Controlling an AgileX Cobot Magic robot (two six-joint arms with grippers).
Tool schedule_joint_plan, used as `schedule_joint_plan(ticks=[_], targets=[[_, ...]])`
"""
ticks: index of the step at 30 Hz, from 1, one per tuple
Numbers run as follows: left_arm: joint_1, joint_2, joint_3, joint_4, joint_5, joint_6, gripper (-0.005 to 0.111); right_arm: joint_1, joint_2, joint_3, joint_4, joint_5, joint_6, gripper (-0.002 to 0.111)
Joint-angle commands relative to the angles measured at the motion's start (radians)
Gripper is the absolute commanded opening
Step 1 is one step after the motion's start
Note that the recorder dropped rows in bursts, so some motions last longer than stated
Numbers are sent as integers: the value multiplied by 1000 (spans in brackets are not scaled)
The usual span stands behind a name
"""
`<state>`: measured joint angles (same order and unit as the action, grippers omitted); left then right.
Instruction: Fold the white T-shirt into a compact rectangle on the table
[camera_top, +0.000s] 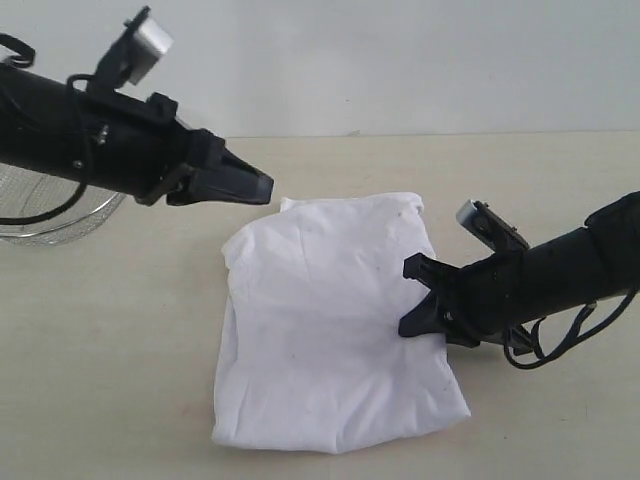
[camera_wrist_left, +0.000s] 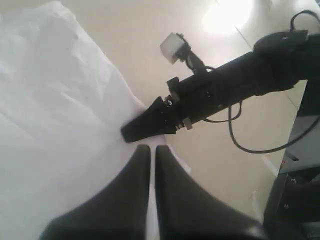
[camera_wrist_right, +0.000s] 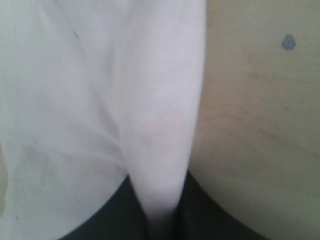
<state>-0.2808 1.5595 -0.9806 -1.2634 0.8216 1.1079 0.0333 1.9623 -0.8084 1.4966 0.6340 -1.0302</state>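
The white T-shirt (camera_top: 330, 330) lies folded mid-desk (camera_top: 120, 330), a rough rectangle whose long axis runs near to far, leaning slightly right at the far end. The right tool (camera_wrist_right: 159, 200) is clamped on a fold at its right edge. The left tool (camera_wrist_left: 151, 150), fingers together, hangs empty over the far-left corner.

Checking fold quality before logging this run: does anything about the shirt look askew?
Yes. The white T-shirt lies lopsided and rumpled on the table, its edges wavy rather than straight. The right tool pinches a ridge of cloth at its edge.
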Motion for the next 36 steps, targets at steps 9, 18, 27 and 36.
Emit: schedule_joint_plan(ticks=[9, 18, 27, 36], targets=[[3, -313, 68, 4, -74, -37, 4, -136, 4, -101, -84, -40, 74, 0], [3, -399, 68, 4, -62, -61, 4, -204, 4, -195, -257, -84, 168, 0], [3, -475, 68, 90, -37, -130, 4, -245, 163, -331, -340, -62, 266, 0], [3, -477, 68, 109, -44, -151, 4, -337, 165, -411, -379, -27, 296, 0]])
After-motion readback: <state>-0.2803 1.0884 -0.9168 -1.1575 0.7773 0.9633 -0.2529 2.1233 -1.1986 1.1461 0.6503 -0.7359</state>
